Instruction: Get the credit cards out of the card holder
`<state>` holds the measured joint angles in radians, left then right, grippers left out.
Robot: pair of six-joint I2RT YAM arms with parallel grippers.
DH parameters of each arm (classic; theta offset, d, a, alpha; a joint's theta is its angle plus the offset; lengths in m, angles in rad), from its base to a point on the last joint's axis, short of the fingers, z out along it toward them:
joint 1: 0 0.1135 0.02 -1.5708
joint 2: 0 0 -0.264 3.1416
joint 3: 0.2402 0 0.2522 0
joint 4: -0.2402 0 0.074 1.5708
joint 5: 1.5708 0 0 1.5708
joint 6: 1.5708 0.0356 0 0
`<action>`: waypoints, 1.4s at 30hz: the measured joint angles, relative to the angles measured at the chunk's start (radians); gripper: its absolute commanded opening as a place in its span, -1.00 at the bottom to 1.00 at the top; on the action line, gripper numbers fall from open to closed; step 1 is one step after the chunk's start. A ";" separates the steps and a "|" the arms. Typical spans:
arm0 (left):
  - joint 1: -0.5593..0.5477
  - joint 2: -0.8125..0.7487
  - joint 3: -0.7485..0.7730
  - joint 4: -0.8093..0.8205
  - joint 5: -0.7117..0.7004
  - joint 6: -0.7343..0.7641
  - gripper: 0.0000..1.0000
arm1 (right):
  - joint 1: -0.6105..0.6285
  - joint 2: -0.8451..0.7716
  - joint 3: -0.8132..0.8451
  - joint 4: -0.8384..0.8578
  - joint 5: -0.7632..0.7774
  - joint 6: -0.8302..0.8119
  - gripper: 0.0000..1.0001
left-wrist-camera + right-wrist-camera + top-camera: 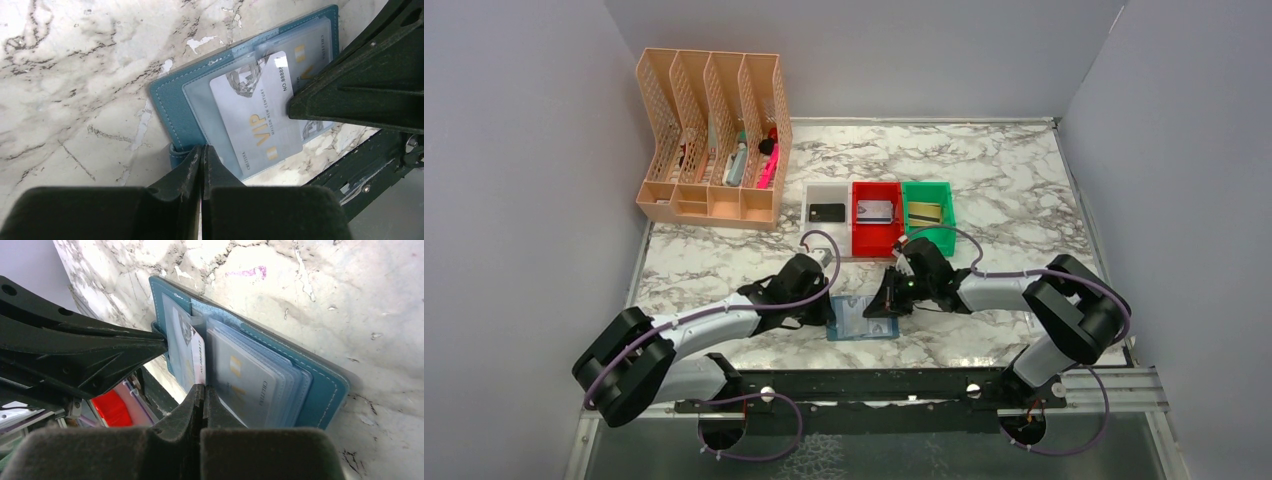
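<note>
Card holder [170, 105] lies open on marble worktop [75, 75]. Left claw [201, 152] pinches its edge, jaws closed; right claw [202, 389] clamps silver credit card [250, 120], partly out of pocket.

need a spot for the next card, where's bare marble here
Bare marble: right of the green bin to the wall; between the file rack and the left arm. Crowded around the card holder, where both arms meet.
</note>
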<state>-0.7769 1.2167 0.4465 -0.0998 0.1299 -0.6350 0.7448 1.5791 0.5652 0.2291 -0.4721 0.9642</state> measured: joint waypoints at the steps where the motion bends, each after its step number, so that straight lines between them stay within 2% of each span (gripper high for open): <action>1: -0.002 -0.003 0.000 -0.003 -0.005 0.000 -0.67 | -0.001 -0.002 0.000 -0.004 0.000 -0.003 -0.98; 8: -0.004 -0.061 0.019 -0.078 -0.040 0.005 -0.17 | -0.001 -0.003 -0.003 0.001 -0.004 -0.006 -0.98; 13: -0.003 -0.106 0.087 -0.108 -0.047 0.005 -0.10 | -0.005 -0.002 -0.031 0.055 -0.011 0.032 -0.98; 19: -0.003 -0.100 0.108 -0.061 0.012 0.004 -0.14 | -0.005 0.000 -0.045 0.077 -0.011 0.057 -0.98; 26: -0.007 0.046 0.067 -0.002 0.106 0.004 -0.33 | -0.005 0.013 -0.050 0.099 -0.013 0.068 -0.98; 31: -0.023 0.097 0.061 0.021 0.113 0.004 -0.41 | -0.005 0.014 -0.051 0.107 -0.015 0.074 -0.96; 36: -0.026 0.106 0.063 0.024 0.102 0.003 -0.49 | -0.005 0.014 -0.052 0.109 -0.017 0.075 -0.87; 42: -0.031 0.106 0.064 0.022 0.085 0.004 -0.58 | -0.005 0.014 -0.055 0.126 -0.026 0.084 -0.61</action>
<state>-0.8074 1.3224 0.5102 -0.0776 0.2153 -0.6308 0.7395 1.5932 0.5106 0.3553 -0.4976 1.0477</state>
